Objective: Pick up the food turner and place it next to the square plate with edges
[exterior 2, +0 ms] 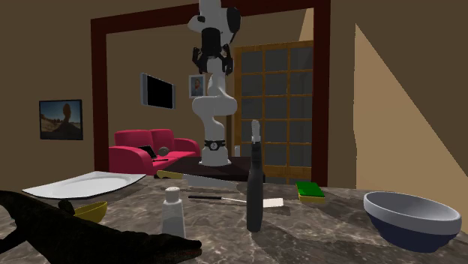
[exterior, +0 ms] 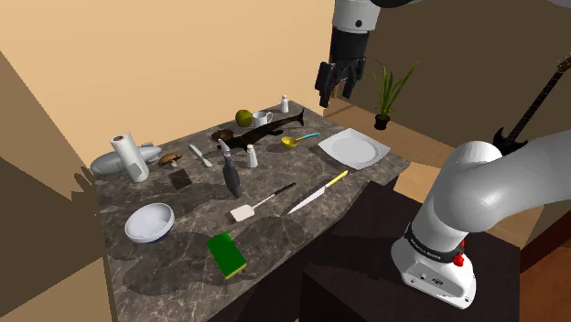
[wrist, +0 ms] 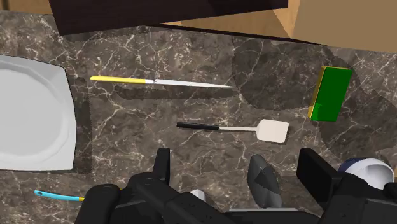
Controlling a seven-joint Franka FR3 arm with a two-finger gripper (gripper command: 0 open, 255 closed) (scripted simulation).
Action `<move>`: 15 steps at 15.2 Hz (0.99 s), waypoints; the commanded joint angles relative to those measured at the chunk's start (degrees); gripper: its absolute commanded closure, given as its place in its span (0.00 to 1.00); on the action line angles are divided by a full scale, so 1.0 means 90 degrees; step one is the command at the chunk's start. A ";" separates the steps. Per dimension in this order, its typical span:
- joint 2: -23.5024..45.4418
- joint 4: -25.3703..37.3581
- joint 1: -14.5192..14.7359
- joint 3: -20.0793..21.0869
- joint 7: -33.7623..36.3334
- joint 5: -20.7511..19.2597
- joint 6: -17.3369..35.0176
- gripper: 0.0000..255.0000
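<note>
**Above the counter: gripper raised and spread, turner lying free**

Under the hand I see a dark marbled counter (exterior: 274, 233) that carries every item listed below.

1. Arm. The white arm (exterior: 476, 197) reaches up and over the counter's end at the shoulder view's right. I read the black gripper (exterior: 335, 94) as hanging high above the surface, clear of all objects. In the wrist view the gripper (wrist: 236, 159) has its two fingers standing wide apart with nothing held between them.

2. Square plate (exterior: 353, 147). White, with a raised rim, it sits flat at the counter's end nearest the arm.

3. Bowl (exterior: 149, 222). It sits at the opposite end of the counter, well apart from the plate.

4. Sponge (exterior: 225, 253). Green with a yellow side, it lies near the counter's front edge.

5. Knife (exterior: 317, 193). It has a yellow handle and lies flat between the plate and the turner.

6. Food turner (exterior: 261, 202). It has a black handle and a white blade and lies flat on the marble, beside the knife and apart from the plate. In the wrist view the food turner (wrist: 235, 129) lies ahead of the spread fingers, untouched, with its handle towards the plate (wrist: 32, 114) and its blade towards the sponge (wrist: 331, 93).
</note>
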 commanded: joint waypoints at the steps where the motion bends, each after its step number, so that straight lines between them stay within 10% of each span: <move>1: 0.0000 0.0000 0.0000 0.0000 0.0000 0.0000 0.0000 0.00; 15: 0.2570 -0.0527 0.0892 -0.0697 -0.3513 -0.0468 0.2742 0.00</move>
